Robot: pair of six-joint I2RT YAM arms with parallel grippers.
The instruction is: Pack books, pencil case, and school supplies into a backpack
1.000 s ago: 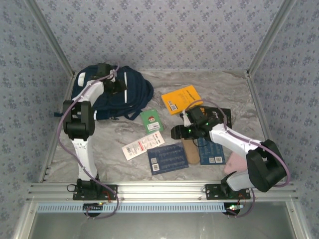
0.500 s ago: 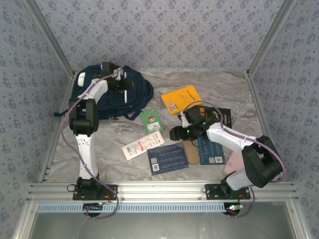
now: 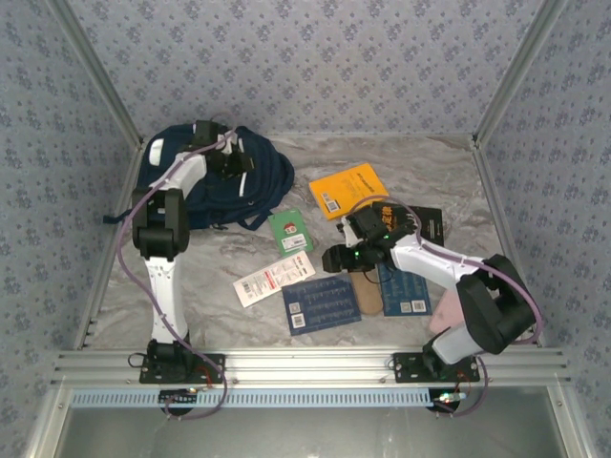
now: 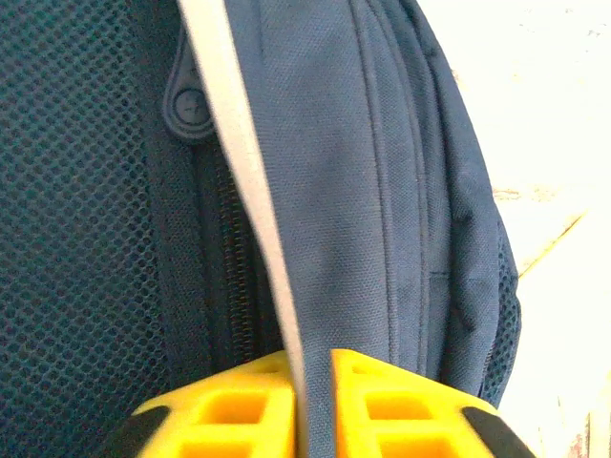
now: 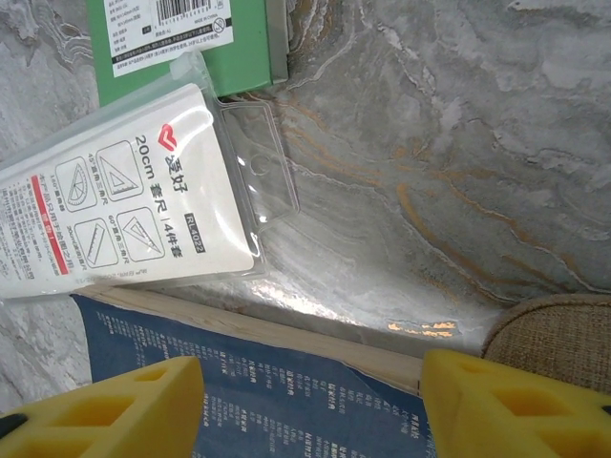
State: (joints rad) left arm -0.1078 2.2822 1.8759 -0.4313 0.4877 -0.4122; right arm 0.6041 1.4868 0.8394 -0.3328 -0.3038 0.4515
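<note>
The navy backpack [image 3: 215, 181] lies at the back left, and my left gripper [image 3: 235, 164] is on top of it. In the left wrist view the yellow fingers [image 4: 229, 405] are nearly shut, closing around a white strip on the backpack. My right gripper [image 3: 335, 258] hovers open over the near dark blue book [image 3: 322, 303], whose top edge lies between the jaws [image 5: 258, 401]. The white packet [image 5: 124, 219] and green pack [image 5: 191, 48] lie just beyond it. The tan pencil case [image 3: 365, 289] lies to the right, its end visible [image 5: 558, 339]. Nearby are the orange book [image 3: 348, 189], the black book [image 3: 427, 222] and the second blue book [image 3: 404, 291].
A pink object [image 3: 449, 310] sits near the right arm's base. The green pack [image 3: 289, 231] and white packet [image 3: 274, 279] lie mid-table between the arms. Metal frame rails and patterned walls enclose the marble tabletop [image 3: 420, 162].
My right gripper has barely moved, over the near blue book's top edge. The left arm shifted a little on the backpack, its gripper closing.
</note>
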